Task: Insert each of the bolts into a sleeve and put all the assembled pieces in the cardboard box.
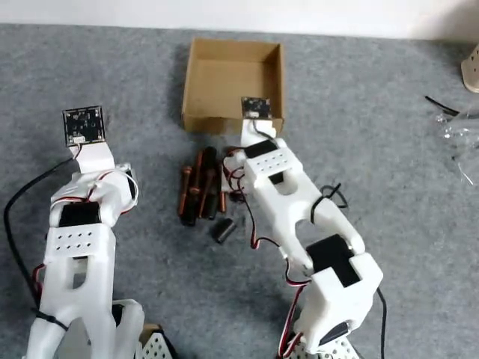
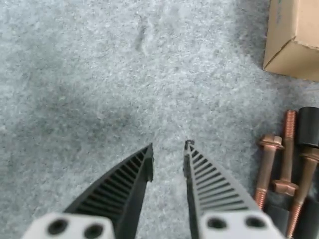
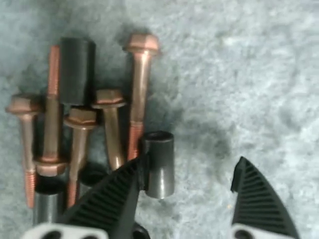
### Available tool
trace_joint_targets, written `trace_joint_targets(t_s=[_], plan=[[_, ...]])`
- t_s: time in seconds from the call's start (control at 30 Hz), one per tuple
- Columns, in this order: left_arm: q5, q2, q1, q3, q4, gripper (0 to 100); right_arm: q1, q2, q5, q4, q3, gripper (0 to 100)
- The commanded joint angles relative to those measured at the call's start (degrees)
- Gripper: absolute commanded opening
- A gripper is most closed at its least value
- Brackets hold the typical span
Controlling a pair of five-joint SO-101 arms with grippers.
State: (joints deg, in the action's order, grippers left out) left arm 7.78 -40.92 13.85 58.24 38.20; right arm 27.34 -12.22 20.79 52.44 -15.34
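Crowding right hand (image 3: 192,167): bolts (image 3: 140,94), sleeves (image 3: 159,167)

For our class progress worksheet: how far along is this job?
Done: nothing; the cardboard box holds no visible pieces. In hand: the open right gripper sits by a sleeve; the left gripper is open, holding nothing. Left: the bolts all look unsleeved and unboxed.

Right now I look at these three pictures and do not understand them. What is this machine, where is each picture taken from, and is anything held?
These are two white robot arms on grey carpet. One picture looks down from above; two come from a camera on each wrist. Copper bolts and black sleeves lie in a pile near a cardboard box. The left hand is open above bare carpet. The right hand is open over the pile, one sleeve beside a finger. Neither holds anything.
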Motion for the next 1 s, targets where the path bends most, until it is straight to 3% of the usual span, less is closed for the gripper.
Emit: trace_joint_targets(t_s=[0.0, 0.73, 0.97], plan=[[0.4, 0.1, 0.2, -0.1, -0.7, 11, 0.7, 0.6, 0.7, -0.6, -0.6, 24.9], [0.4, 0.0, 0.2, 0.4, -1.0, 11, 2.9, -5.1, 0.3, -5.2, -1.9, 24.5], [0.4, 0.0, 0.2, 0.4, -1.0, 11, 2.9, -10.0, 0.3, 1.7, 5.8, 24.5]])
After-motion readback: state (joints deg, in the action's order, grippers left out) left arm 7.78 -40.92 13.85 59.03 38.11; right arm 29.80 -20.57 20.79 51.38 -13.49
